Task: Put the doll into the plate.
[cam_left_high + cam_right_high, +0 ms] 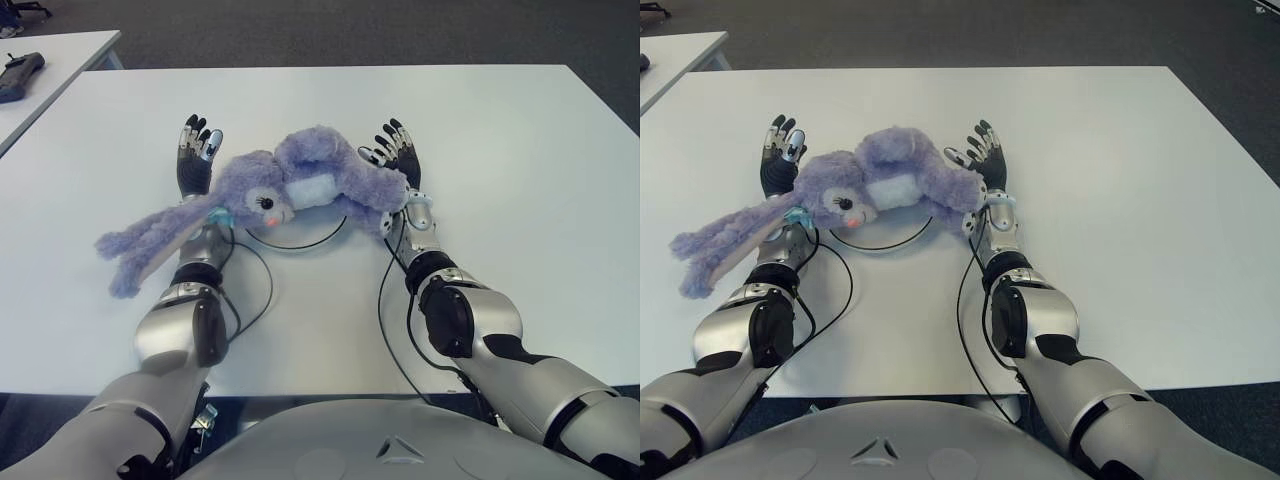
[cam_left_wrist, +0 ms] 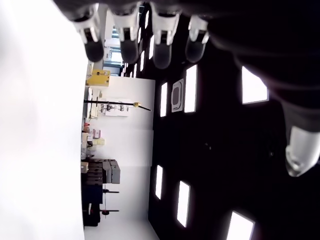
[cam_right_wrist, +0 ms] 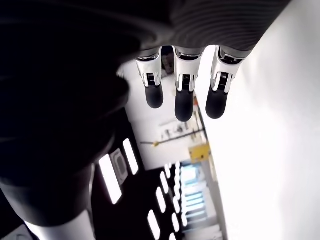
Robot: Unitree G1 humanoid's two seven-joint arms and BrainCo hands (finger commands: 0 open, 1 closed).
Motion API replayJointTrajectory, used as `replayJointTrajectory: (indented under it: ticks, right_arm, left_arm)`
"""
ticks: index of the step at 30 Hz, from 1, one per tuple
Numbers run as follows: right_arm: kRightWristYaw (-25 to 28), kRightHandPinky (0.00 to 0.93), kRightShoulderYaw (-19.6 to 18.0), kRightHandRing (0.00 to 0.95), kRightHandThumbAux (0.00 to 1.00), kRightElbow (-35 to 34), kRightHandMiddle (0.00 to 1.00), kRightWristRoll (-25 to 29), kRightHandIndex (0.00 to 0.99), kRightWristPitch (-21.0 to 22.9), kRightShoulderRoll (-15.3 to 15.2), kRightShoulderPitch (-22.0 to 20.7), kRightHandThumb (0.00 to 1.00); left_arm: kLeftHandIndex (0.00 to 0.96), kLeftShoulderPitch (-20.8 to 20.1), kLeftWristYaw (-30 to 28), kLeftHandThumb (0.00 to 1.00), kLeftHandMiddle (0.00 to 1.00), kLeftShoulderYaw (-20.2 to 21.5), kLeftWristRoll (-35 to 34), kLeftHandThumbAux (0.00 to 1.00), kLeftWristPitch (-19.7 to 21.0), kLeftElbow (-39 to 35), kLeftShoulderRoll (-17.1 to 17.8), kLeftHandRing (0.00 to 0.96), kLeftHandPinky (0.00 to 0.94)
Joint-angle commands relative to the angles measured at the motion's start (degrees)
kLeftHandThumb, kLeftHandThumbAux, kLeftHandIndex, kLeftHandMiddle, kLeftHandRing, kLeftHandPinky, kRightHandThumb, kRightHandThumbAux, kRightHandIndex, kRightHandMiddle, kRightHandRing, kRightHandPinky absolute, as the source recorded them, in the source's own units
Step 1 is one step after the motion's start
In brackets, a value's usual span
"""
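A purple plush bunny doll (image 1: 290, 185) lies across a white plate (image 1: 300, 246), of which only the dark front rim shows beneath it. Its long ears trail to the left over my left forearm. My left hand (image 1: 195, 155) stands at the doll's left, palm inward and fingers spread. My right hand (image 1: 398, 155) is at the doll's right, also spread, with the doll's body touching its wrist. In the left wrist view the fingers (image 2: 125, 45) are straight and hold nothing. In the right wrist view the fingers (image 3: 182, 95) are straight too.
The white table (image 1: 510, 150) stretches wide to the right and behind the doll. A second table at the far left carries a dark device (image 1: 20, 75). Black cables (image 1: 385, 320) run along both forearms.
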Motion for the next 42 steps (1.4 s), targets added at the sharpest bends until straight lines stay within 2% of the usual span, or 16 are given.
replayJointTrajectory:
  ticks: [1, 14, 26, 34, 42]
  right_arm:
    - [-11.51, 0.156, 6.33, 0.141, 0.901, 5.45, 0.160, -6.81, 0.115, -0.55, 6.04, 14.31, 0.000]
    - [-14.46, 0.189, 9.08, 0.179, 0.977, 5.77, 0.213, -7.93, 0.182, -0.29, 5.48, 14.52, 0.000]
    - [-15.85, 0.194, 10.93, 0.192, 0.983, 5.82, 0.229, -7.86, 0.204, -0.33, 5.09, 14.66, 0.000]
    - [-20.42, 0.198, 15.26, 0.208, 0.977, 5.86, 0.250, -11.22, 0.219, -0.36, 4.19, 14.74, 0.000]
    - [-21.70, 0.197, 16.63, 0.215, 0.979, 5.93, 0.258, -11.71, 0.220, -0.24, 3.89, 14.77, 0.000]
  left_arm:
    - [0.093, 18.81, -1.35, 0.000, 0.095, 2.86, -3.38, 0.529, -2.17, 8.77, -5.32, 0.070, 0.048]
    - [0.100, 19.13, -0.17, 0.000, 0.096, 1.79, -1.90, 0.539, -2.74, 9.06, -5.08, 0.072, 0.055]
    - [0.097, 19.32, 0.47, 0.000, 0.093, 1.33, -1.41, 0.533, -3.19, 9.03, -5.30, 0.072, 0.050]
    - [0.090, 19.32, 2.95, 0.000, 0.091, 0.10, 0.03, 0.525, -1.78, 9.27, -4.97, 0.070, 0.054]
    - [0.091, 19.24, 4.47, 0.000, 0.091, -0.81, 0.71, 0.519, -1.22, 9.32, -4.81, 0.069, 0.048]
